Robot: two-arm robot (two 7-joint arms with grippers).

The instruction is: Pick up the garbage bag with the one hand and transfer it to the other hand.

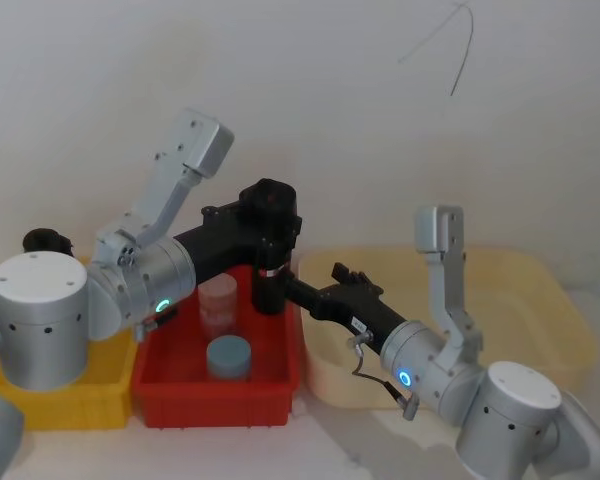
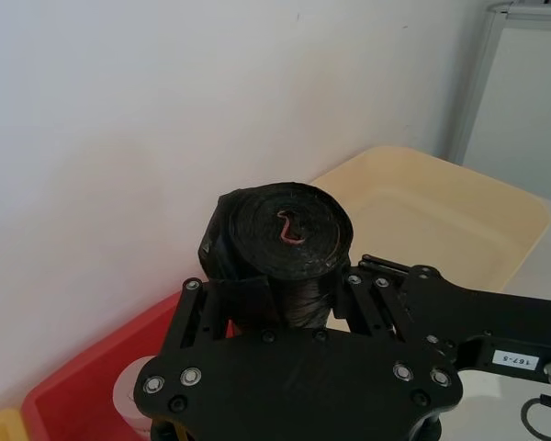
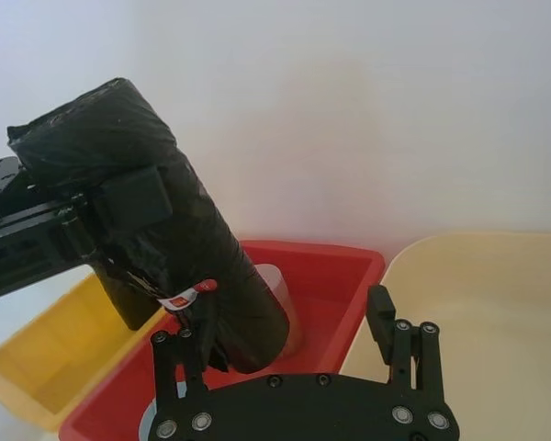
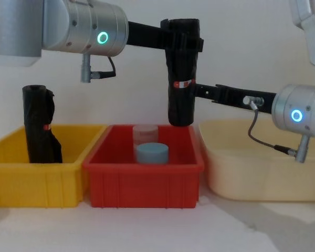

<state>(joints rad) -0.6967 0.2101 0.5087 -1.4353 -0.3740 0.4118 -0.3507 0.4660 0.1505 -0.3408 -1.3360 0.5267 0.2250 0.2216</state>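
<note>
Count, single moment. Black plastic rolls: 2, the straight garbage bag (image 4: pixel 181 73) and a kinked roll (image 4: pixel 39 126). Bins: 3, namely yellow bin (image 4: pixel 42 181), red bin (image 4: pixel 144 184), cream tub (image 4: pixel 252 178). Small containers: 2, a clear cup (image 4: pixel 145 131) and a blue canister (image 4: pixel 152 153). Tools: 2, left tool (image 4: pixel 184 41) and right tool (image 4: pixel 199 90).

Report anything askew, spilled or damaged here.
Only the other black roll in the yellow bin looks odd: it stands kinked and crumpled partway up. The garbage bag hangs upright over the red bin, clamped near its top by the left gripper, with the open right gripper beside its label band. Nothing is spilled.
</note>
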